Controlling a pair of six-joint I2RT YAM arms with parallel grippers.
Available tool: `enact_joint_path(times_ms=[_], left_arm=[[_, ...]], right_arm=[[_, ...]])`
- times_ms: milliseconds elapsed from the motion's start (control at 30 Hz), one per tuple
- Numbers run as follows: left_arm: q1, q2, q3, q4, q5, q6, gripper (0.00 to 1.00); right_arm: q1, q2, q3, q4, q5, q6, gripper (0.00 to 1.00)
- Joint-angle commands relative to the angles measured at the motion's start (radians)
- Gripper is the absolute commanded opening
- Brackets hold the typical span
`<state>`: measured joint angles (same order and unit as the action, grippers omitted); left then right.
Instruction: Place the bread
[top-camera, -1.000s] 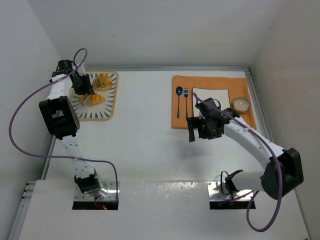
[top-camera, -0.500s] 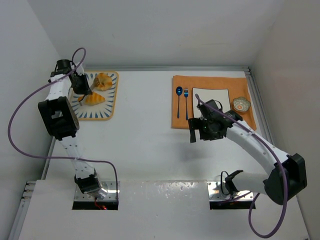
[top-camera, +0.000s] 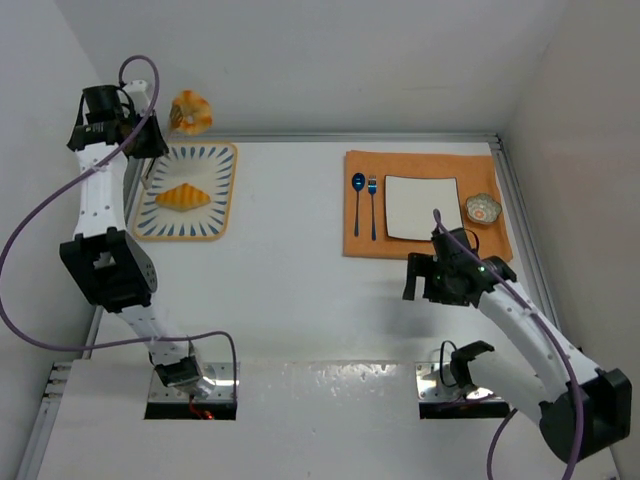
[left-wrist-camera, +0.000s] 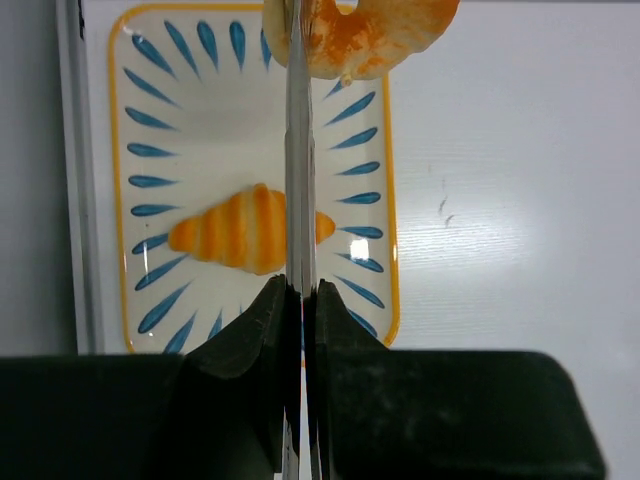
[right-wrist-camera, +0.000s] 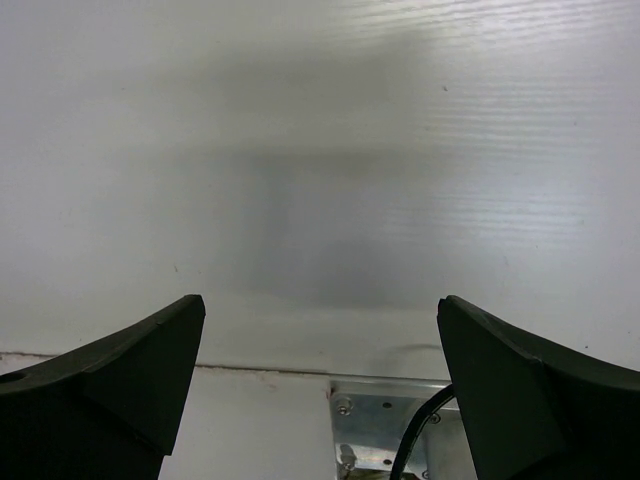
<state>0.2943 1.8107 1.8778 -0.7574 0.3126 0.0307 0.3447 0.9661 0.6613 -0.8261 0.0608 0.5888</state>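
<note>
My left gripper (top-camera: 143, 140) is shut on thin metal tongs (left-wrist-camera: 299, 180), whose two blades run between its closed jaws (left-wrist-camera: 302, 292). The tongs' tip grips the round knotted bun (left-wrist-camera: 362, 35), which hangs in the air above the far end of the tray; it also shows in the top view (top-camera: 190, 110). The ridged croissant piece (top-camera: 183, 196) lies in the middle of the blue-patterned tray (top-camera: 222, 190) and shows below the tongs in the left wrist view (left-wrist-camera: 235, 228). My right gripper (top-camera: 437, 283) is open and empty above bare table (right-wrist-camera: 320, 390).
An orange placemat (top-camera: 430, 165) at the back right holds a white square plate (top-camera: 421, 208), a blue spoon (top-camera: 358, 185), a fork (top-camera: 372, 195) and a small patterned bowl (top-camera: 483, 208). Walls stand close on the left, back and right. The right arm's base plate (right-wrist-camera: 380, 420) is near.
My left gripper has risen from the tray, lifting the bun in the tongs up and back. My right arm has pulled away from the placemat toward the near edge.
</note>
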Motion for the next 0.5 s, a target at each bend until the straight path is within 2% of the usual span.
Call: enact_joint_path(times_ms=[0, 133, 267, 333, 433, 467], left_arm=[[-0.064, -0.115, 0.027, -0.005, -0.015, 0.025, 0.00], [-0.191, -0.146, 0.027, -0.051, -0.050, 0.066, 0.00], [-0.410, -0.116, 0.081, -0.076, -0.101, 0.078, 0.00], [-0.527, -0.065, 0.134, -0.088, -0.128, 0.089, 0.00], [-0.644, 0.022, 0.197, -0.099, -0.129, 0.089, 0.00], [-0.718, 0.047, 0.237, -0.099, -0.129, 0.080, 0.00]], right_arm=[[-0.039, -0.119, -0.048, -0.022, 0.037, 0.058, 1.00], [-0.049, -0.225, -0.088, -0.112, 0.063, 0.103, 1.00], [-0.049, -0.282, -0.059, -0.249, 0.096, 0.106, 1.00], [-0.049, -0.300, -0.032, -0.318, 0.106, 0.106, 1.00], [-0.050, -0.348, -0.022, -0.367, 0.122, 0.121, 1.00], [-0.049, -0.362, -0.028, -0.376, 0.123, 0.124, 1.00]])
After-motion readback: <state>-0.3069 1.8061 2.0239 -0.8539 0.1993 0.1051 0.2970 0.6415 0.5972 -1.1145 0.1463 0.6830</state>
